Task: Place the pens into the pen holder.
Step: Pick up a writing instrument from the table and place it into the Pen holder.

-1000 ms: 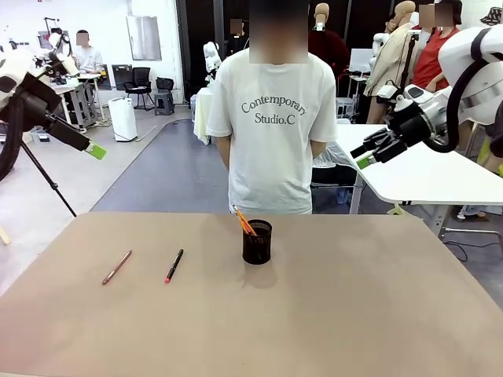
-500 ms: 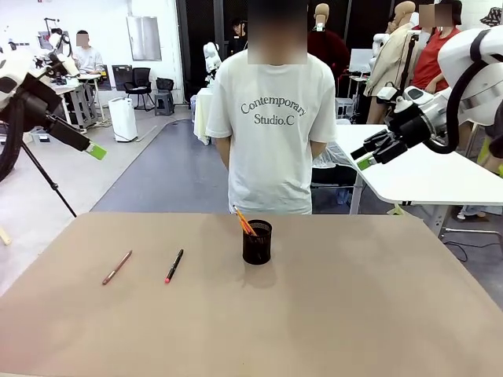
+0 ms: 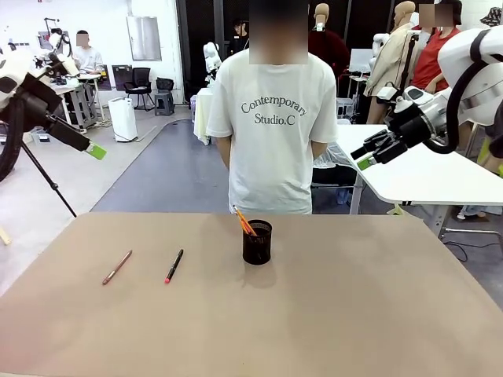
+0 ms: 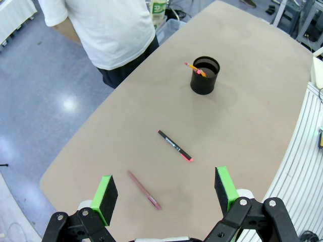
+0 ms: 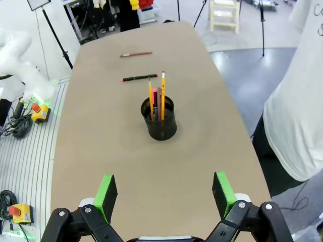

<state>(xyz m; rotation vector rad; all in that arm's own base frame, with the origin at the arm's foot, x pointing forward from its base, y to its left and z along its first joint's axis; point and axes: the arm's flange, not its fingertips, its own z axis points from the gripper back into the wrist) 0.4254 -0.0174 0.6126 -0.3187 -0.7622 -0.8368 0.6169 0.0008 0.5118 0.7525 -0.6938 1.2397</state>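
Note:
The black mesh pen holder [image 3: 257, 242] stands at the table's middle with several orange and yellow pens [image 3: 244, 221] sticking out of it. Left of it lie a black pen with a red tip [image 3: 174, 265] and a reddish-brown pen [image 3: 116, 267]. My left gripper [image 3: 94, 150] hangs open, high off the table's left side. From above it sees the holder [image 4: 205, 75], the black pen [image 4: 175, 145] and the reddish-brown pen [image 4: 144, 190] below its own gripper [image 4: 165, 187]. My right gripper [image 3: 363, 155] is open, high at the right. Ahead of it [image 5: 164, 191] is the holder [image 5: 159, 121], with the black pen [image 5: 139, 77] and the reddish-brown pen [image 5: 136, 54] beyond.
A person in a white T-shirt [image 3: 271, 118] stands at the table's far edge, arms behind the back. The tan table [image 3: 354, 314] is bare to the right of the holder and along the front. A white table [image 3: 424, 177] stands behind at the right.

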